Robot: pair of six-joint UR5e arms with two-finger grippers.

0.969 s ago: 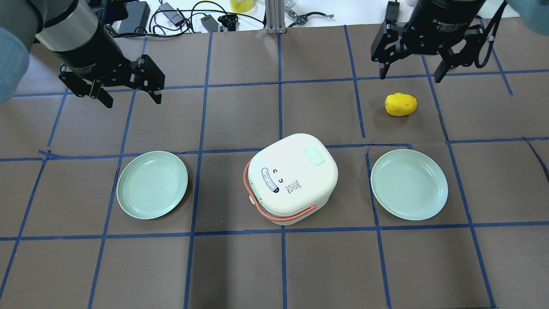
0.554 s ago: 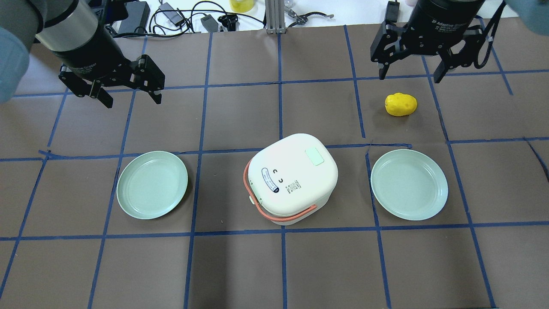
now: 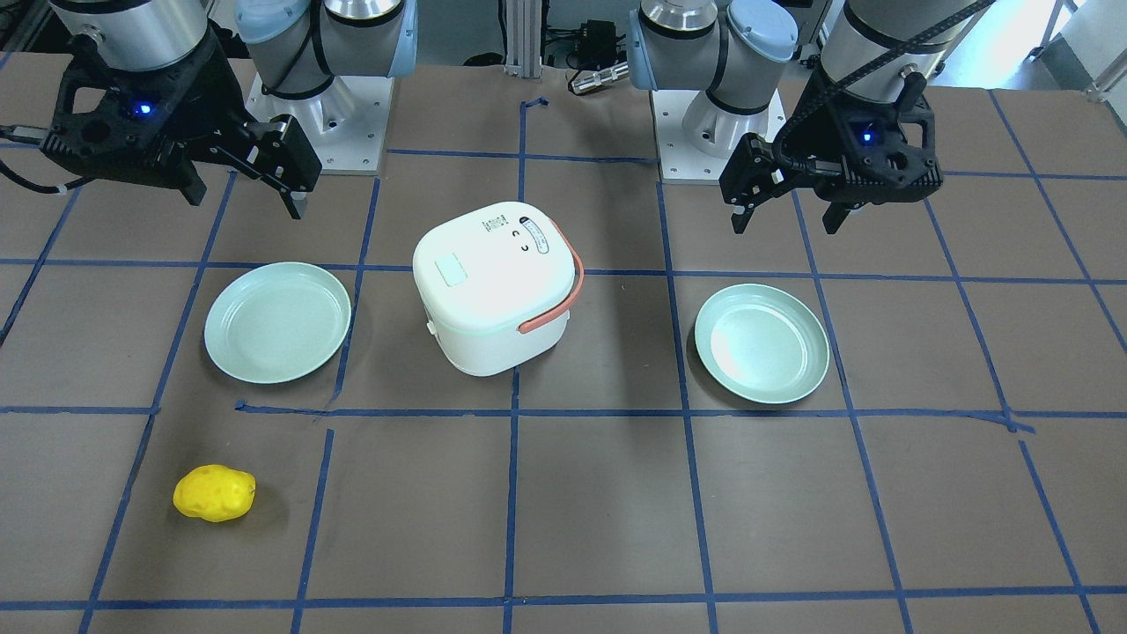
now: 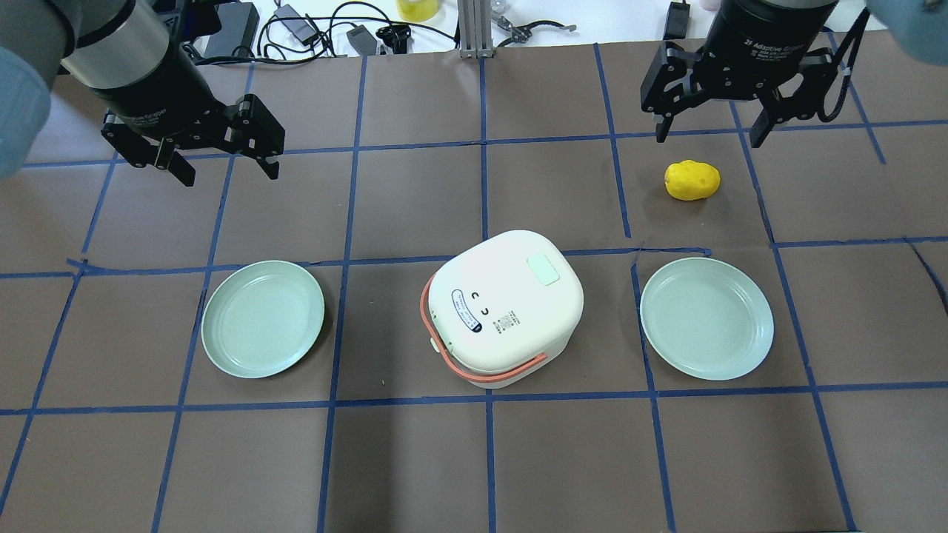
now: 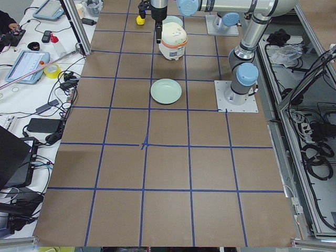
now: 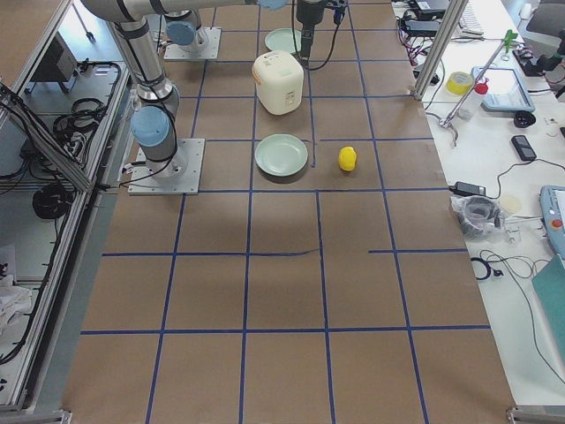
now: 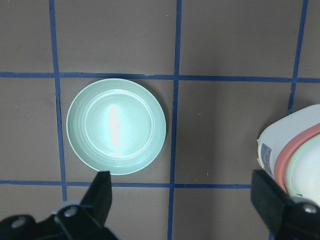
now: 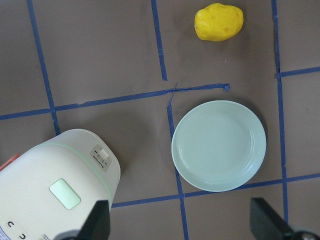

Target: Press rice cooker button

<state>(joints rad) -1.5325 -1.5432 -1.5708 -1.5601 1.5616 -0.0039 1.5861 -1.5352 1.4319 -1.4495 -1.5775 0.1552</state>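
Left gripper (image 4: 229, 174) and right gripper (image 4: 707, 138) both hang spread wide, gripping nothing — high above the table (image 4: 415, 459). The cooker (image 4: 503, 307) stands between and well below the two finger pairs, its green lid button (image 4: 542, 270) clear of both

The white, rounded-square rice cooker (image 4: 506, 307) stands upright at the centre of the surface (image 4: 415, 459), its lid (image 4: 511, 285) closed. A pale green rectangular button (image 4: 543, 269) sits on the lid toward 1 o'clock. The salmon handle (image 4: 511, 368) lies folded around the 7 o'clock side.
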